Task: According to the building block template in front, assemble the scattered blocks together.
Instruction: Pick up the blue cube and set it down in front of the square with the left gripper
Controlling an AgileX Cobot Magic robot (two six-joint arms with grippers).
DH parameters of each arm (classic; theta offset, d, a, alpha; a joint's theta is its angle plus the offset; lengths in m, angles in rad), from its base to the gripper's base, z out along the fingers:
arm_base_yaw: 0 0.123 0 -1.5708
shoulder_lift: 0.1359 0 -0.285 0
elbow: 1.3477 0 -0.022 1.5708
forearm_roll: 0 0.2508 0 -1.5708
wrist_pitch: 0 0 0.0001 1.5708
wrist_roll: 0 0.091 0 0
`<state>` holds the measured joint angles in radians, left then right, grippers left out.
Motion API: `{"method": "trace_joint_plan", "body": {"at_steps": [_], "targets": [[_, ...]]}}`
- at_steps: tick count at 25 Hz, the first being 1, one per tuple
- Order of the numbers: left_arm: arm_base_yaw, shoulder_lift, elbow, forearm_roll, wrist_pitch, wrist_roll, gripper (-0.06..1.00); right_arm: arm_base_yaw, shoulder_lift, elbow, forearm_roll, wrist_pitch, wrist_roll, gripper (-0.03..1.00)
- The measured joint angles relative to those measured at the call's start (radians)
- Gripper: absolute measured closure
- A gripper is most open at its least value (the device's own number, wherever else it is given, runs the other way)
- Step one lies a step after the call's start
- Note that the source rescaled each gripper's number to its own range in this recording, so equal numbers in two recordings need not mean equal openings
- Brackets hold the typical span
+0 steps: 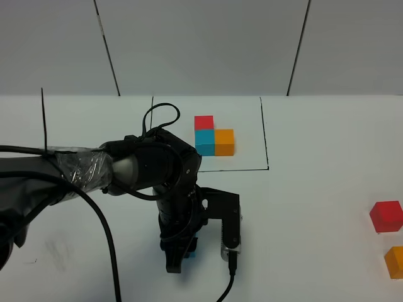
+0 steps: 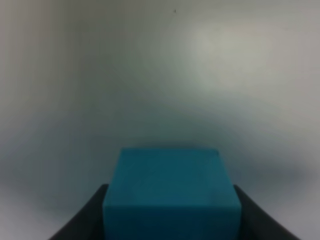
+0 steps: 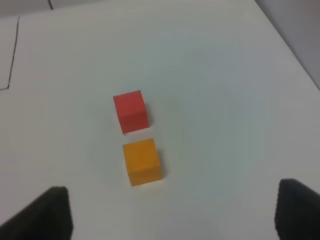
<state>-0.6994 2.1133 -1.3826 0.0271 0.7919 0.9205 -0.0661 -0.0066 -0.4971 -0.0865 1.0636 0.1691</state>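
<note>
Tabletop [image 1: 315, 251], white and matte, is carrying the black-framed template [image 1: 214, 139] at the far middle: red sitting behind cyan, orange touching cyan's right side. Left end effector [image 1: 182, 258] is clamping the loose cyan cube [image 2: 170, 192] near the front edge. The high view is catching only a sliver of that cube, while the left wrist view is filling with its plain face. Right end effector [image 3: 172, 212] is hanging wide, holding nothing. Its wrist view is showing the loose red cube [image 3: 130, 111] and loose orange cube [image 3: 142, 162] close together but apart.

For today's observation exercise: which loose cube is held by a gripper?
The cyan-blue cube, clamped in the left gripper; the red cube and orange cube lie free.
</note>
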Motion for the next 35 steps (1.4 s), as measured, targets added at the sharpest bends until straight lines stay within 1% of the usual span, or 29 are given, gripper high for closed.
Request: {"method": "trace_joint_plan", "body": {"at_steps": [6,21,22,23,24,28,30,32,33,35], "targets": [[0.000,0.013,0.000,0.001,-0.008,-0.018,0.94,0.000,0.000,0.000,0.000,0.000,0.000,0.20],[0.000,0.014,-0.001,0.001,-0.002,-0.025,0.94,0.000,0.000,0.000,0.000,0.000,0.000,0.20],[0.000,0.014,-0.001,0.001,-0.002,-0.026,0.92,0.000,0.000,0.000,0.000,0.000,0.000,0.20],[0.000,0.014,-0.001,0.001,-0.002,-0.028,0.88,0.000,0.000,0.000,0.000,0.000,0.000,0.20],[0.000,0.014,-0.001,0.001,0.000,-0.033,0.81,0.000,0.000,0.000,0.000,0.000,0.000,0.20],[0.000,-0.013,-0.002,0.003,0.010,-0.070,0.32,0.000,0.000,0.000,0.000,0.000,0.000,0.20],[0.000,-0.057,-0.020,0.003,0.041,-0.090,0.11,0.000,0.000,0.000,0.000,0.000,0.000,0.20],[0.000,-0.113,-0.060,0.003,0.089,-0.110,-0.01,0.000,0.000,0.000,0.000,0.000,0.000,0.20],[0.000,-0.139,-0.084,0.003,0.125,-0.125,-0.04,0.000,0.000,0.000,0.000,0.000,0.000,0.20],[0.000,-0.202,-0.145,0.006,0.194,-0.174,-0.06,0.000,0.000,0.000,0.000,0.000,0.000,0.20]]}}
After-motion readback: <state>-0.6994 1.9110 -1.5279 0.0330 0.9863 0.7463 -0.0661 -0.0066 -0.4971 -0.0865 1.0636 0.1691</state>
